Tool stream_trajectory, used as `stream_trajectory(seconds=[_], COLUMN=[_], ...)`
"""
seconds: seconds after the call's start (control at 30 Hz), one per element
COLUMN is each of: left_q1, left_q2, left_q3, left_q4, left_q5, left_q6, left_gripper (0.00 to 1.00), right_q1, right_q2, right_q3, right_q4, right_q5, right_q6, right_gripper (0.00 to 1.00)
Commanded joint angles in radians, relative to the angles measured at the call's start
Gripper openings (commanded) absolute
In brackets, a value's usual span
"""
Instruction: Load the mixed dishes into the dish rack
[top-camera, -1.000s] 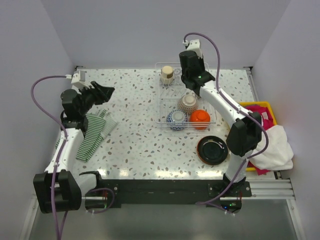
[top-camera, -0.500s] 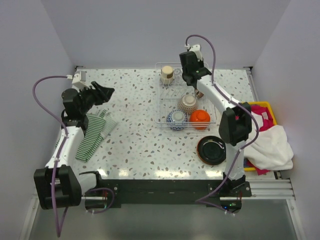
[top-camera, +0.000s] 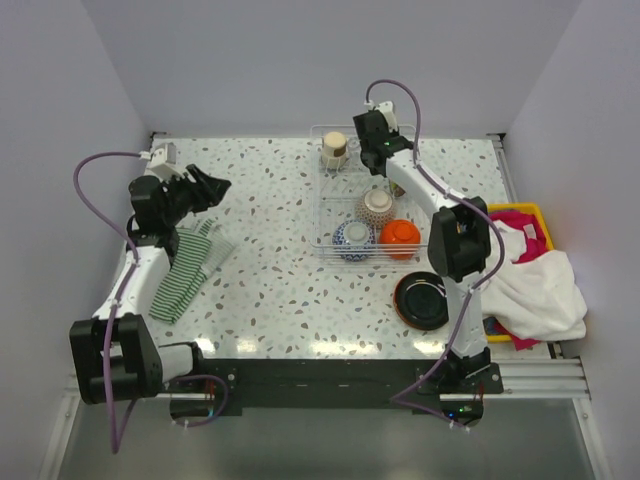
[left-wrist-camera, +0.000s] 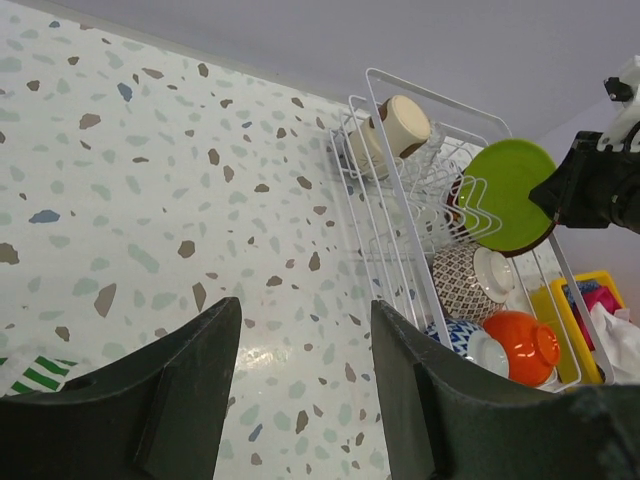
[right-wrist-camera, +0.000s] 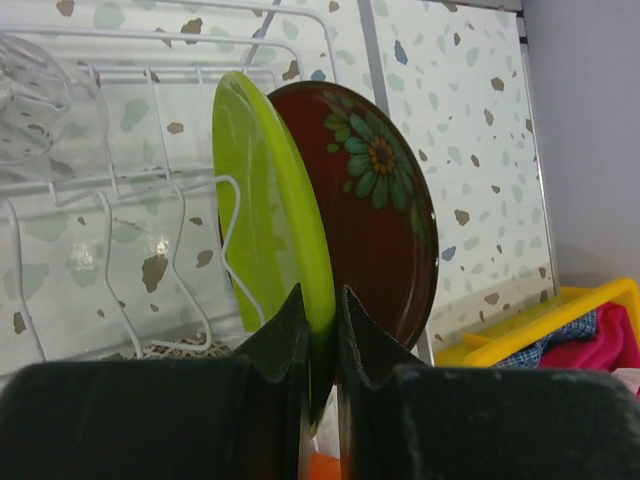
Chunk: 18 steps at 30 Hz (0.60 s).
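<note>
Right gripper (right-wrist-camera: 320, 305) pinches the rim of the lime green plate (right-wrist-camera: 265, 200), holding it upright in the dish rack (top-camera: 321, 205) just beside the dark red plate (right-wrist-camera: 375, 200). A beige cup (top-camera: 334, 148) and an orange bowl (top-camera: 400, 236) sit racked too. What's left, I'd say, is the black plate (top-camera: 424, 298) on the table (top-camera: 270, 270) under that arm, while the left gripper (left-wrist-camera: 305, 340) hangs wide and empty near the striped cloth (top-camera: 190, 265).

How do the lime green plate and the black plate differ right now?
The lime green plate stands on edge in the dish rack, clamped by the right pincer; the black plate lies flat on the table, outside it and untouched. Both are round plates.
</note>
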Motion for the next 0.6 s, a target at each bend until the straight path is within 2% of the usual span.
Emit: stream_trajectory(seconds=[0.0, 0.1, 0.13, 0.23, 0.33, 0.43, 0.5, 0.53, 0.57], left_q1=[0.012, 0.012, 0.010, 0.004, -0.020, -0.077, -0.146, -0.166, -0.184], left_q2=[0.011, 0.019, 0.022, 0.024, 0.021, 0.007, -0.006, -0.019, -0.025], left_q3=[0.018, 0.007, 0.004, -0.016, -0.025, -0.028, -0.032, -0.046, -0.054], left_q4=[0.033, 0.046, 0.050, 0.076, 0.084, 0.076, 0.062, 0.056, 0.053], left_q5=[0.000, 0.008, 0.012, 0.018, 0.029, 0.049, 0.055, 0.060, 0.072], left_q6=[0.021, 0.002, -0.007, -0.028, -0.025, 0.014, 0.053, 0.062, 0.071], left_gripper=[0.59, 0.59, 0.59, 0.59, 0.59, 0.59, 0.60, 0.60, 0.60], right_q1=[-0.009, -0.010, -0.010, -0.009, -0.009, -0.009, -0.010, -0.009, -0.009], right_q2=[-0.007, -0.028, -0.051, -0.106, -0.166, -0.297, -0.409, -0.451, -0.551], right_q3=[0.041, 0.026, 0.020, -0.005, -0.039, -0.132, -0.233, -0.278, -0.383], right_q4=[-0.022, -0.025, -0.025, -0.030, -0.047, -0.065, -0.116, -0.128, -0.140], right_q5=[-0.024, -0.041, -0.050, -0.065, -0.085, -0.128, -0.223, -0.263, -0.385], right_q6=[0.034, 0.025, 0.019, 0.011, -0.005, -0.053, -0.074, -0.172, -0.218], right_gripper=[0.10, 0.34, 0.45, 0.58, 0.64, 0.68, 0.73, 0.74, 0.74])
